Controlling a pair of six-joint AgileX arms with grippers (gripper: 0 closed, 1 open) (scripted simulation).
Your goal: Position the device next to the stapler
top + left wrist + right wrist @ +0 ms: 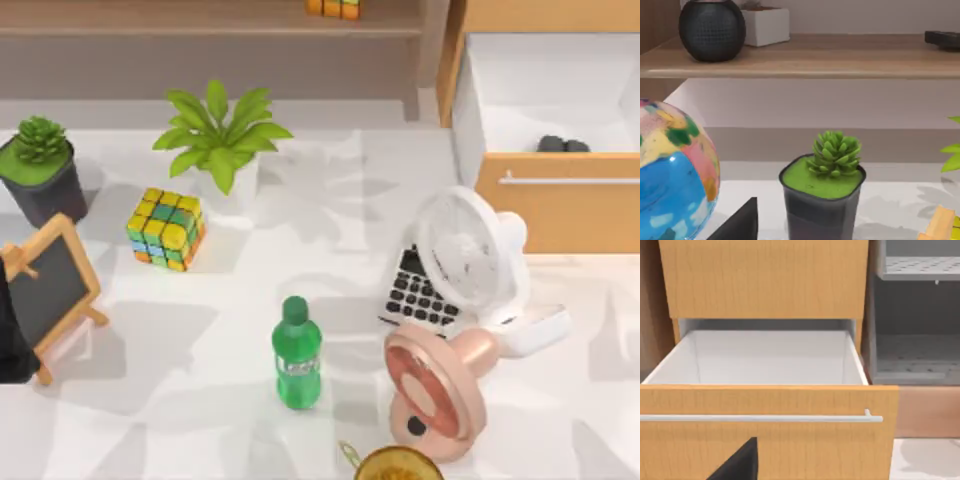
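The device [563, 145], two small dark rounded lumps, lies inside the open white drawer [556, 112] at the back right of the table. The stapler is hidden or out of view. The right wrist view faces this drawer's wooden front [765, 440] and silver handle bar [760, 418], and a dark wedge of my right gripper [737, 462] rises from the lower edge. A dark part of my left arm [8, 330] sits at the table's far left, and my left gripper [737, 225] shows as a dark wedge in front of a potted succulent [832, 165].
A white fan [462, 250] stands over a keyed calculator [420, 292], with a pink fan [436, 395] in front. A green bottle [296, 352], colour cube [166, 229], leafy plant [220, 130], succulent pot [40, 165] and small chalkboard [45, 285] stand left of them. A globe [670, 175] is close to my left wrist.
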